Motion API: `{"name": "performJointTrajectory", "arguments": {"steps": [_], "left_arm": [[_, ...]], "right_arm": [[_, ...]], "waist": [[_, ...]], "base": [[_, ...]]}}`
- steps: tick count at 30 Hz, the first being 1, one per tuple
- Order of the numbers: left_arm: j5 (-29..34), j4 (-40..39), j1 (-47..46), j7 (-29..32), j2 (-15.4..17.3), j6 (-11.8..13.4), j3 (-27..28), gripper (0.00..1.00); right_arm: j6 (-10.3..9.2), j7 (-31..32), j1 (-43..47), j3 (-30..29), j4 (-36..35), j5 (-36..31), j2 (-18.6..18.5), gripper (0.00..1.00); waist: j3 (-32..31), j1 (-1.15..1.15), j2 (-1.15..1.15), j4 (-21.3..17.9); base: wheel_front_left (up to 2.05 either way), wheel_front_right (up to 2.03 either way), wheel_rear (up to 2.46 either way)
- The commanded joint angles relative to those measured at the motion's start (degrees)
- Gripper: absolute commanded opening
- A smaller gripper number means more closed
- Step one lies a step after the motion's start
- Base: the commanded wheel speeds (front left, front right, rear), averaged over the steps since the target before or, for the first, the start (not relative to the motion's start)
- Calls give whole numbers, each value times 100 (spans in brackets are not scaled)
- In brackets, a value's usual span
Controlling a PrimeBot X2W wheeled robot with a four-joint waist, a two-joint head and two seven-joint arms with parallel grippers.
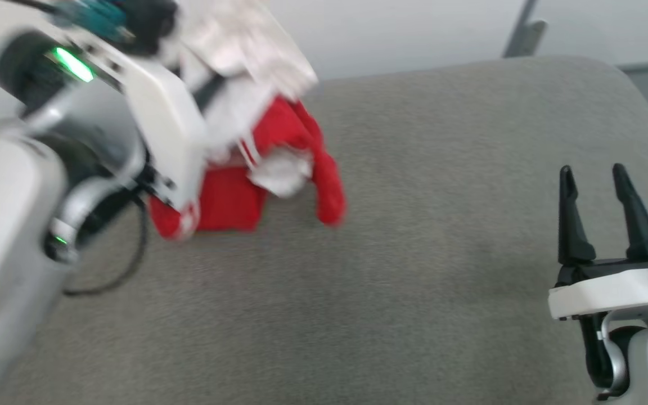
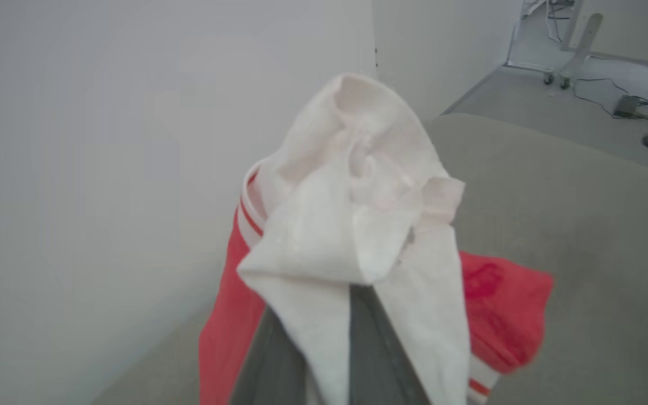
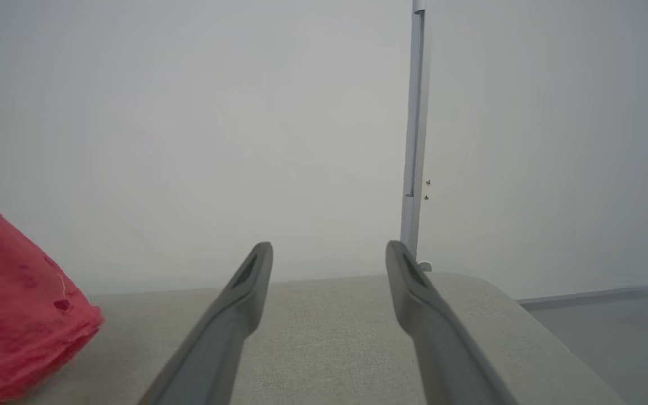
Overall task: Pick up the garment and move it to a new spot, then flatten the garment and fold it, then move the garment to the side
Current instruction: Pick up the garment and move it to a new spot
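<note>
The garment [image 1: 296, 146], a red T-shirt with white sleeves, hangs bunched in the air at the upper left of the head view. Its lower folds come down close to the grey padded surface [image 1: 414, 253]. My left gripper [image 2: 352, 304] is shut on a white sleeve [image 2: 358, 185], which drapes over its fingers [image 2: 279, 365] and hides the tips. Red cloth [image 2: 504, 315] hangs on both sides below it. My right gripper [image 1: 594, 174] stands open and holds nothing at the lower right, well away from the shirt. The right wrist view shows those fingers [image 3: 245, 292] spread over the surface, with red cloth [image 3: 14, 326] at the left edge.
A white wall runs behind the padded surface, whose rounded far corner [image 1: 599, 73] is at the upper right. A metal stand leg [image 1: 523, 34] rises beyond it. Cables [image 2: 628, 101] lie on the floor past the surface. A black cable [image 1: 127, 264] loops off my left arm.
</note>
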Motion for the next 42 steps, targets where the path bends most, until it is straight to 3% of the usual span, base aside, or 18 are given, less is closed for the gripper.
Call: {"name": "performJointTrajectory", "arguments": {"steps": [1,9,23,26,27,28,29,30,36,42], "left_arm": [[-52,-20,149,40,-58,46,-73,0],[-129,563,839,240,-405,25,-741,0],[-57,2832,1042,8,-1022,-480,-1454,0],[-60,3018,1012,-69,-1081,-565,-1517,0],[-78,3088,1001,-133,-1110,-591,-1521,12],[-112,3129,970,-203,-1145,-622,-1510,44],[-151,3143,938,-284,-1179,-651,-1488,92],[-201,3152,927,-346,-1205,-664,-1454,100],[-338,2788,974,-821,-1143,-709,-1249,100],[-376,2091,1270,-1319,-856,-496,-946,100]], "right_arm": [[0,-64,21,26,52,75,22,100],[0,-302,-172,321,378,314,17,100],[0,-647,-658,839,909,570,17,100],[0,-664,-690,864,981,586,16,100],[0,-681,-710,873,1008,609,16,100],[0,-693,-719,874,1039,623,15,100],[0,-700,-711,866,1065,623,17,100],[0,-706,-694,861,1093,621,18,100],[0,-690,-540,783,1144,493,16,100],[0,-582,-378,691,1071,358,16,100]], "waist": [[113,0,0,-241],[427,0,0,-666],[873,0,0,-1061],[870,0,0,-1069],[855,0,0,-1060],[827,0,0,-1040],[788,0,0,-1009],[742,0,0,-975],[423,0,0,-696],[123,0,0,-349]], "base": [[0,0,0],[0,0,0],[0,0,0],[0,0,0],[0,0,0],[0,0,0],[0,0,0],[0,0,0],[0,0,0],[0,0,0]]}}
